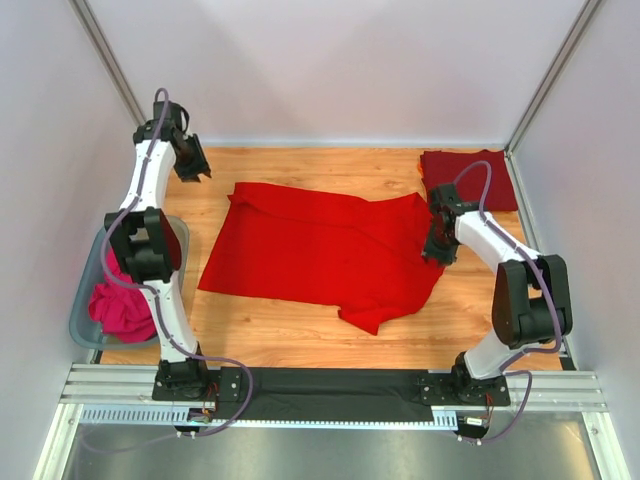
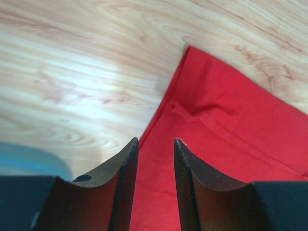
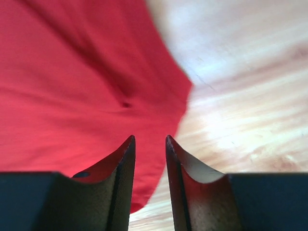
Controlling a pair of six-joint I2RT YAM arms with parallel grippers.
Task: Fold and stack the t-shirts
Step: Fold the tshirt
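The bright red t-shirt (image 1: 320,250) lies spread flat on the middle of the wooden table. The maroon t-shirt (image 1: 468,178) lies folded at the back right corner. My left gripper (image 1: 197,165) hovers at the back left, just off the red shirt's far left corner; in the left wrist view the gripper (image 2: 156,140) is open and empty, with the shirt's corner (image 2: 231,134) beyond it. My right gripper (image 1: 436,250) is over the red shirt's right edge; in the right wrist view the gripper (image 3: 150,137) is open and empty above the cloth's edge (image 3: 72,96).
A translucent blue-grey bin (image 1: 85,290) at the left table edge holds a magenta cloth (image 1: 120,308); its corner shows in the left wrist view (image 2: 24,159). White walls close in the back and sides. A metal rail (image 1: 330,385) runs along the near edge.
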